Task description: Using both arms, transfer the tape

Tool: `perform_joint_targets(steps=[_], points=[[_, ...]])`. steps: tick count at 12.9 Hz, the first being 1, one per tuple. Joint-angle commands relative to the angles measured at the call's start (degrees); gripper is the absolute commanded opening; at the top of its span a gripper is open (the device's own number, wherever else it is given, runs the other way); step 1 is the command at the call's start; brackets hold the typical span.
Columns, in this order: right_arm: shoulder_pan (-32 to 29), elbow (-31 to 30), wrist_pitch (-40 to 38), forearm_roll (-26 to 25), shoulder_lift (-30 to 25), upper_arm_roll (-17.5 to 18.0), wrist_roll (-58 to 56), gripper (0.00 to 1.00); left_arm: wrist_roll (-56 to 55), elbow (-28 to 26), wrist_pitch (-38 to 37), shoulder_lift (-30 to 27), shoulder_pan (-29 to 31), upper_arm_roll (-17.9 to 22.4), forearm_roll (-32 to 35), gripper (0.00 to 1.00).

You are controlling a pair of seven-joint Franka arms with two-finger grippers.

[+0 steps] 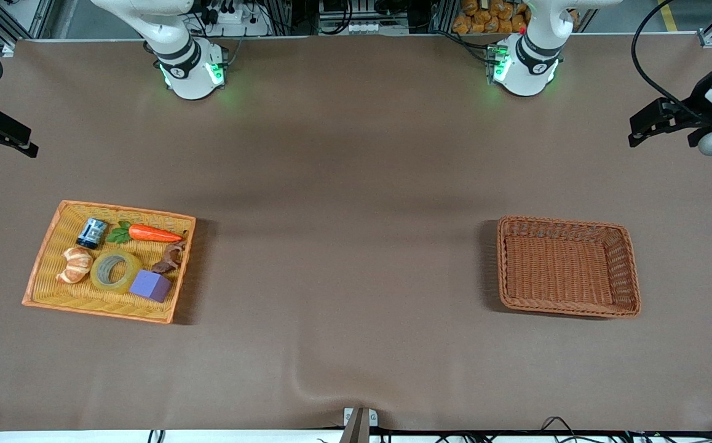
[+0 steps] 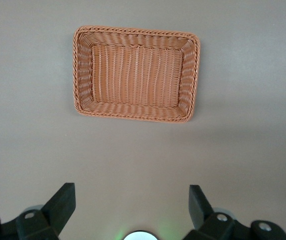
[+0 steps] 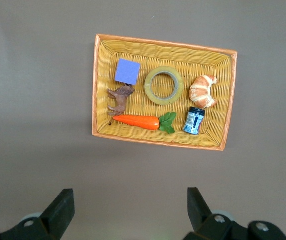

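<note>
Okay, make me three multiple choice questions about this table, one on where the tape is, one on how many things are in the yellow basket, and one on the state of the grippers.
1. Where does the tape lie?
A. In the yellow basket, between the croissant and the purple block
B. In the brown basket
C. On the bare table

2. How many things lie in the yellow basket?
A. Three
B. Six
C. Nine

3. How do the grippers stand?
A. Both shut on the tape
B. Right gripper holding the carrot
C. Both open and holding nothing

Answers:
1. A: the roll sits among the other things in the yellow basket at the right arm's end.
2. B: tape, croissant, purple block, can, carrot, toy animal.
3. C: the left gripper and right gripper show spread fingers with only table between them.
</note>
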Motion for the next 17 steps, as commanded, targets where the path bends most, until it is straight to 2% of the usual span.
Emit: perform_joint_targets(steps=[1,3,10,17], points=[[-2.49,-0.17,1.23,-0.91,3.87,0.73,-0.25,1.0,0.99,0.61,-0.95,0.06,0.35,-0.1,-0.1,1.0],[-3.21,-0.17,4.04,-0.73,7.04,0.73,-0.25,1.0,0.99,0.52,-0.95,0.06,0.35,-0.19,-0.1,1.0],[-4.26,0.09,5.2,-0.56,10.74,0.73,0.19,1.0,0.91,0.61,-0.6,0.41,0.26,-0.19,-0.1,1.0],[-6.8,0.27,12.56,-0.2,17.41,0.64,0.19,1.0,0.91,0.61,-0.51,0.67,0.26,-0.19,-0.1,1.0]])
